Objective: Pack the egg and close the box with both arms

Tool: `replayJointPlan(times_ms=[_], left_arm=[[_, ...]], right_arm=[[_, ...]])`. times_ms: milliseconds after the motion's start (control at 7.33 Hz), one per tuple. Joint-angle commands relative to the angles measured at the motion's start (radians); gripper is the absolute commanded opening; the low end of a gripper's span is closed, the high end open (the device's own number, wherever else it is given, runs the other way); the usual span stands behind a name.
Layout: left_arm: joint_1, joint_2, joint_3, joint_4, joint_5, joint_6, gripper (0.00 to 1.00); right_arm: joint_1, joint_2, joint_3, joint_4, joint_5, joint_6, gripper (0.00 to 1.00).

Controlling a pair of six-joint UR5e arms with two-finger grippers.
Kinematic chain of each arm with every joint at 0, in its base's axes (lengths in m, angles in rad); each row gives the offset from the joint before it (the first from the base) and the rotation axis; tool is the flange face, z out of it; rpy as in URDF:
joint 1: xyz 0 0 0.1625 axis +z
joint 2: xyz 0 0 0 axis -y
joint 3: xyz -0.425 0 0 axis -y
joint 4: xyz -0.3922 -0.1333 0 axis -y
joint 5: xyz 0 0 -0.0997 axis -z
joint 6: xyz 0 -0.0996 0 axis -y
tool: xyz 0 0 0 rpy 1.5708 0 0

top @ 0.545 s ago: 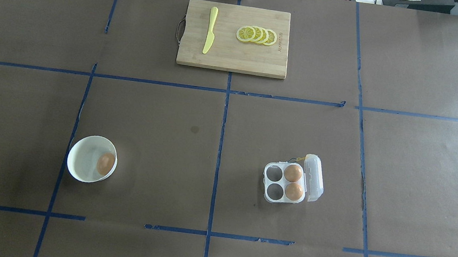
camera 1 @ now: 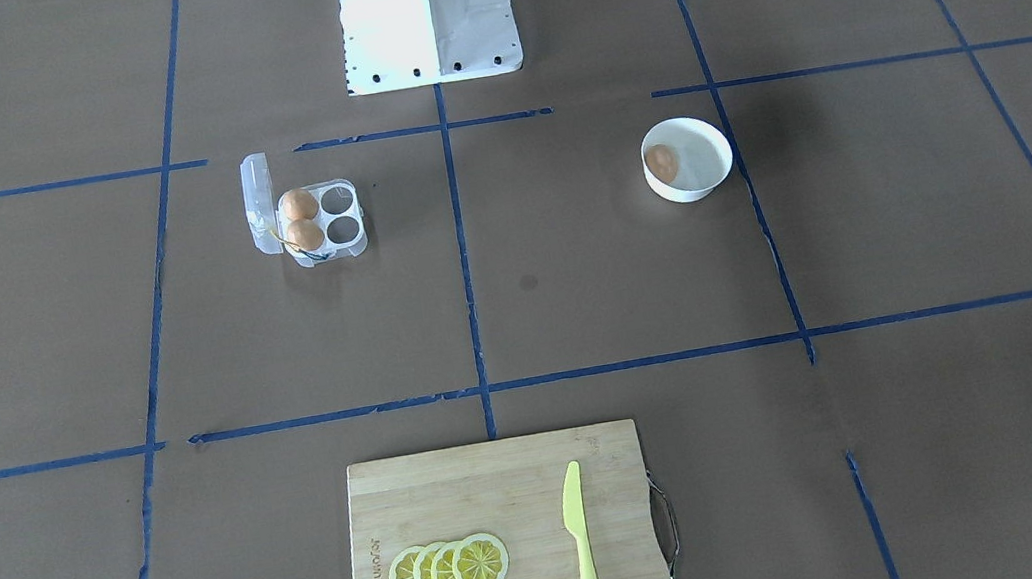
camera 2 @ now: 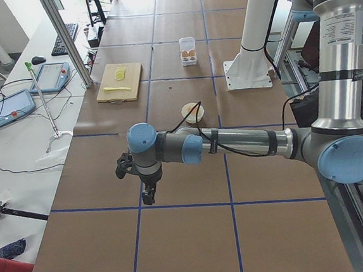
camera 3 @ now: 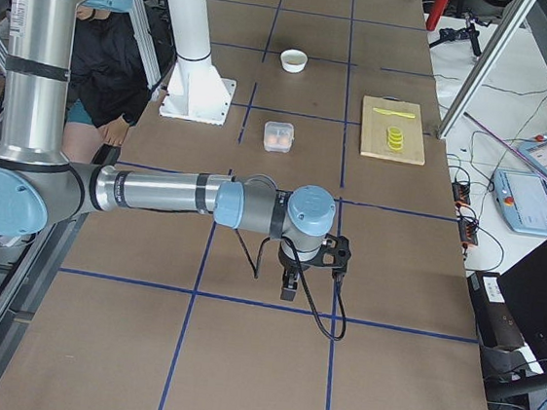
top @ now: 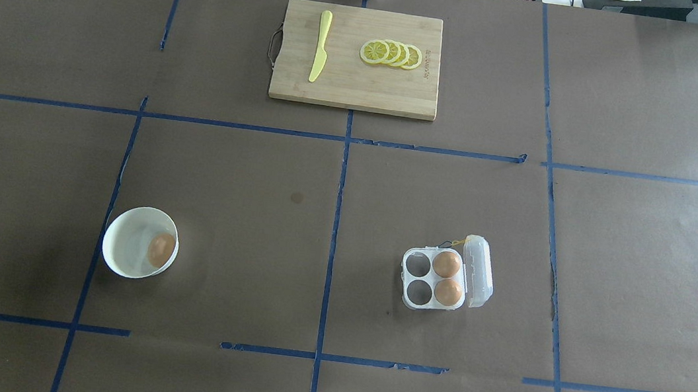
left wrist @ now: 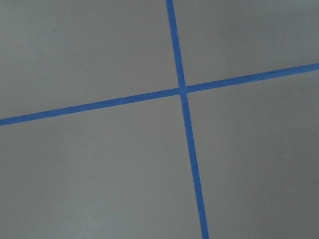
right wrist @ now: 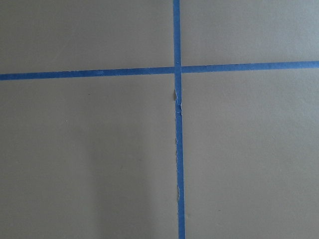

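One tan-brown egg [top: 161,249] lies in a white bowl [top: 129,237] on the near left of the table; it also shows in the front-facing view [camera 1: 659,160]. The clear four-cell box [top: 433,278] stands on the near right with its lid [top: 479,272] open to the right. Two eggs fill its right-hand cells and the two left-hand cells are empty. My left gripper [camera 2: 149,193] and right gripper [camera 3: 287,287] show only in the side views, far from both things, pointing down over bare table. I cannot tell whether they are open or shut.
A wooden cutting board [top: 362,88] at the far middle carries a yellow knife [top: 320,46] and lemon slices [top: 392,53]. The white base block [camera 1: 426,9] stands at my edge of the table. Blue tape lines cross the brown table cover.
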Motion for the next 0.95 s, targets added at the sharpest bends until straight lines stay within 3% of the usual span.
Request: replayJointPlan(times_ms=[0,409,545,818], left_arm=[[0.041,-0.142,-0.007,-0.057,-0.003,0.001,1.0],[0.172,-0.168,-0.064,-0.144,-0.097,-0.114,1.0],[0.224,-0.18,-0.076,-0.144,-0.101,-0.26,1.0],[0.386,-0.179,-0.229,-0.143,-0.043,-0.652,1.0]], right_arm=[[0.0,0.0,0.002,-0.001,0.009,0.001,1.0],[0.0,0.0,0.013,0.001,0.015,0.003,1.0],[0.0,0.0,0.019,0.001,0.015,0.004,1.0],[0.0,-0.003,0.015,0.001,0.007,0.003,1.0]])
